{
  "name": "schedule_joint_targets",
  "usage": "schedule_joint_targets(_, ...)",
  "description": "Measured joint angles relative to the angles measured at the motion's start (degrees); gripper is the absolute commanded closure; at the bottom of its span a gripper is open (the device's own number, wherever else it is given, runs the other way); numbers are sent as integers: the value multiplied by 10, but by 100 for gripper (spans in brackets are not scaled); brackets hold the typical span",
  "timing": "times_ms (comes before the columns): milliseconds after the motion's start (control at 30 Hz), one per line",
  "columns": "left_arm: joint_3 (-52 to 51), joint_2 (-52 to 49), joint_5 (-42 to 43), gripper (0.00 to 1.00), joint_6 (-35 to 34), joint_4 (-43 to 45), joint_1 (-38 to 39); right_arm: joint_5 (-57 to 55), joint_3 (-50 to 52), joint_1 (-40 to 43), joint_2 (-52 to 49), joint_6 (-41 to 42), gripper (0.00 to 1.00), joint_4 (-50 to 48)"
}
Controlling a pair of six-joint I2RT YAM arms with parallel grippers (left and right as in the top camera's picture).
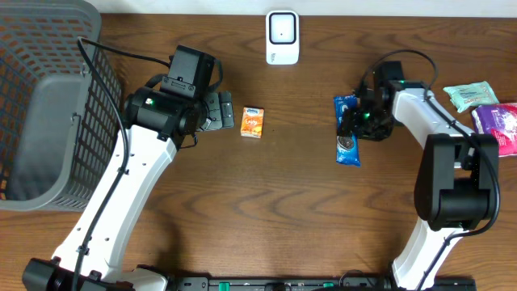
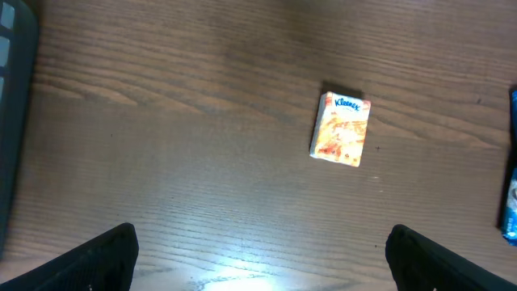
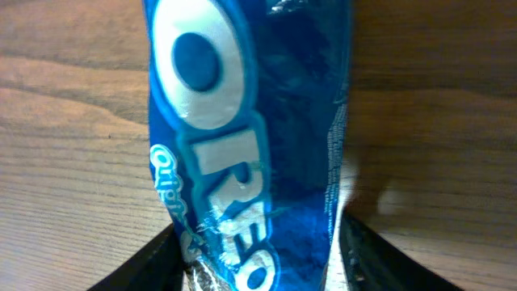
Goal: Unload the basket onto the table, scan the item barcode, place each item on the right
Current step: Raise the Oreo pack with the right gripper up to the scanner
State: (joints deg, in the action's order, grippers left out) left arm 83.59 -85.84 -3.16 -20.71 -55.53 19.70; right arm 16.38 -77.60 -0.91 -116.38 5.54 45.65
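A blue Oreo pack (image 1: 347, 152) lies on the wooden table right of centre, its long side running near to far. My right gripper (image 1: 359, 121) is down over its middle. In the right wrist view the Oreo pack (image 3: 250, 137) fills the space between my right gripper's (image 3: 262, 267) fingers; the left finger touches it, and a thin strip of table shows before the right finger. No barcode shows. The white scanner (image 1: 282, 36) stands at the far edge. My left gripper (image 1: 222, 111) hovers wide open and empty, as the left wrist view (image 2: 262, 259) also shows.
A small orange Kleenex pack (image 1: 252, 122) lies just right of the left gripper, and also shows in the left wrist view (image 2: 341, 128). A grey mesh basket (image 1: 40, 97) fills the far left. A green pack (image 1: 472, 94) and a purple pack (image 1: 499, 123) lie at the right edge.
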Motion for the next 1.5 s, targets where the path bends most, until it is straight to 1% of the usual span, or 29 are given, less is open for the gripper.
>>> schedule_joint_targets(67,0,0,0,2,0,0,0,18,2,12,0,-1,49,-1)
schedule_joint_targets(167,0,0,0,2,0,0,0,43,5,27,0,-2,43,-3)
schedule_joint_targets(300,0,0,0,2,0,0,0,51,8,30,0,-1,44,-9)
schedule_joint_targets(367,0,0,0,2,0,0,0,59,18,30,3,-2,45,-29)
schedule_joint_targets(400,0,0,0,2,0,0,0,63,24,30,6,-2,48,-40)
schedule_joint_targets(433,0,0,0,2,0,0,0,68,32,30,10,-2,56,-51)
schedule_joint_targets(467,0,0,0,2,0,0,0,76,45,31,14,0,66,-70)
schedule_joint_targets(533,0,0,0,2,0,0,0,86,64,31,18,4,81,-98)
schedule_joint_targets(567,0,0,0,2,0,0,0,95,73,32,19,6,85,-107)
schedule_joint_targets(633,0,0,0,2,0,0,0,106,82,34,21,16,99,-114)
schedule_joint_targets(767,0,0,0,2,0,0,0,152,92,37,19,37,99,-122)
schedule_joint_targets(967,0,0,0,2,0,0,0,257,103,36,-1,91,99,-191)
schedule_joint_targets(1100,0,0,0,2,0,0,0,346,100,35,-8,162,99,-274)
schedule_joint_targets(1200,0,0,0,2,0,0,0,400,73,29,-10,232,99,-327)
schedule_joint_targets(1267,0,0,0,2,0,0,0,413,39,17,-11,278,99,-372)
schedule_joint_targets(1367,0,0,0,2,0,0,0,414,-3,-5,-11,325,99,-414)
schedule_joint_targets(1467,0,0,0,2,0,0,0,372,-53,-40,-11,360,99,-432)
schedule_joint_targets(1500,0,0,0,2,0,0,0,333,-70,-56,-11,368,99,-434)
